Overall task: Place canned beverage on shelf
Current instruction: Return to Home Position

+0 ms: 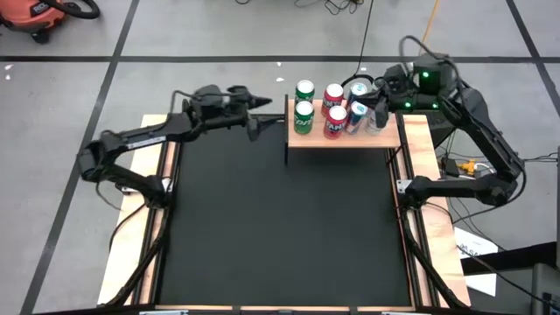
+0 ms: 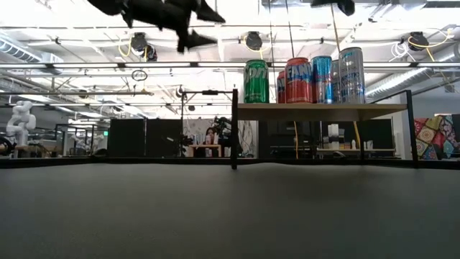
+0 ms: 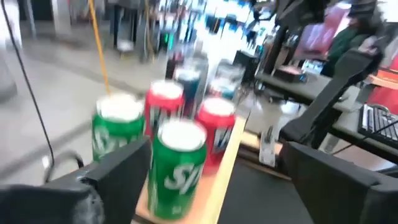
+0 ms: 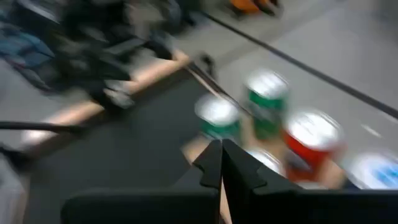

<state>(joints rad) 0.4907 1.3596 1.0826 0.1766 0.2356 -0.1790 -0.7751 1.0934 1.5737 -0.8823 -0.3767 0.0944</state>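
Observation:
The shelf (image 1: pixel 346 137) is a light wooden board on thin black posts at the table's far edge. Several cans stand upright on it: green ones (image 1: pixel 303 116) at its left end, red ones (image 1: pixel 334 121) in the middle, blue and silver ones (image 1: pixel 357 114) toward the right. My left gripper (image 1: pixel 261 116) hovers open just left of the shelf, above the can tops, with the nearest green can (image 3: pixel 177 168) ahead of its fingers and apart from them. My right gripper (image 4: pixel 222 165) is shut with nothing in it, high above the shelf's right end (image 1: pixel 376 92).
The black mat (image 1: pixel 280 219) covers the table from the shelf to the near edge. Wooden rails (image 1: pixel 162 227) run along both sides. Cables and papers (image 1: pixel 477 258) lie off the table's right side, and a red vacuum (image 1: pixel 35 17) stands on the floor at the far left.

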